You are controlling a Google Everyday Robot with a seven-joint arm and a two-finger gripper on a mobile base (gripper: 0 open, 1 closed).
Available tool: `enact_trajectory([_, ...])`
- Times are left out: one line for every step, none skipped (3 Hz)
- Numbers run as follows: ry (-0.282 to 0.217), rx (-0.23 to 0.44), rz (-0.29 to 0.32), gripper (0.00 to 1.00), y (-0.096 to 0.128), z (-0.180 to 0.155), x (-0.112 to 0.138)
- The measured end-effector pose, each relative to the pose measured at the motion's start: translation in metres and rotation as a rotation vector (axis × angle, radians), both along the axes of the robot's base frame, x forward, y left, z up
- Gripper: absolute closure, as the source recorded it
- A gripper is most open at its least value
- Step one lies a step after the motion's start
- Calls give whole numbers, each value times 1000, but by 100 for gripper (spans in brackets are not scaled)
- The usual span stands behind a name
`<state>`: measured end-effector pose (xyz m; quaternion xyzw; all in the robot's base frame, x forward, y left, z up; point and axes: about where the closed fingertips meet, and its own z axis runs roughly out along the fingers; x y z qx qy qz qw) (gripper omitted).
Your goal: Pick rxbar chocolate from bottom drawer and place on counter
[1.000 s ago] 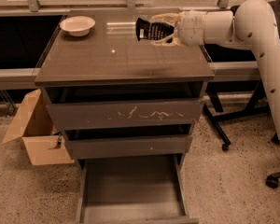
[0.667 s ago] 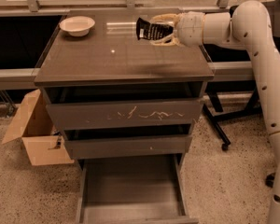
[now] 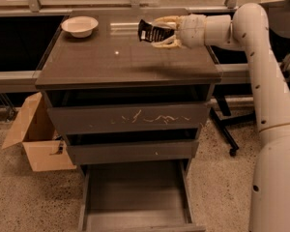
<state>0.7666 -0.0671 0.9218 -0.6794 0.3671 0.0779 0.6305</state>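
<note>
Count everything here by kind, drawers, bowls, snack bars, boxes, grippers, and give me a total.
Drawers: 3, top drawer, middle drawer, bottom drawer pulled out
Bowls: 1, white bowl on the counter
Snack bars: 1, rxbar chocolate
Boxes: 1, cardboard box on the floor
Grippers: 1, gripper above the counter's back right, letting go of the bar
Total: 7

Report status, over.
Single end effector above counter, rear right, letting go of rxbar chocolate. Bar not yet set down. Nothing in path; white bowl rear left.

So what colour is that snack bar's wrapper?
Black with white lettering, in the camera view; the gripper is letting go of the flat snack bar over the grey-brown counter.
</note>
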Motion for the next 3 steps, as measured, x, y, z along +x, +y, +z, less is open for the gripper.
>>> enact_trajectory([31, 0, 15, 59, 3, -6, 8])
enact_trajectory([50, -1, 25, 36, 6, -10, 13])
enact_trajectory([51, -1, 26, 10, 6, -10, 13])
